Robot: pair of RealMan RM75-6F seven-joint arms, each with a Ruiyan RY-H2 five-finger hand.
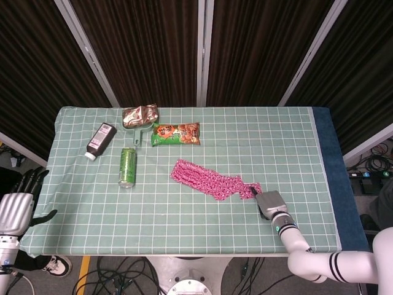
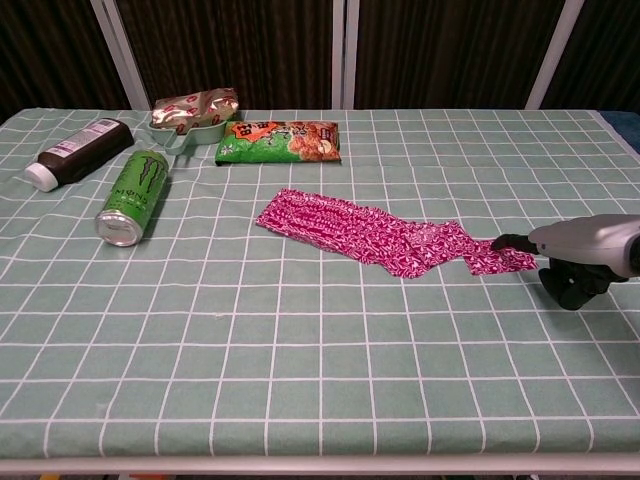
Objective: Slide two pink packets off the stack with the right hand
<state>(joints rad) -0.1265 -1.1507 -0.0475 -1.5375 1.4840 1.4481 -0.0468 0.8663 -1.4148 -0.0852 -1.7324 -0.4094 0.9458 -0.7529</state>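
Ahead of me, a green can point(image 2: 133, 195) is lying on its side on the checked tablecloth point(image 2: 300, 380), a dark bottle point(image 2: 74, 152) lying beside it, a green snack bag point(image 2: 281, 141) lying flat, a crinkled foil packet point(image 2: 195, 108) sitting in a pale green dish point(image 2: 190, 134).

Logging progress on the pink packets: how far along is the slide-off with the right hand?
Partly done. The right hand presses a fingertip on the end of a pink packet that already sticks out beyond the pink stack toward the hand, though it still overlaps the stack. Whether one packet or two are moving cannot be told. Left: pulling them fully clear. The left hand hangs off the table, open.
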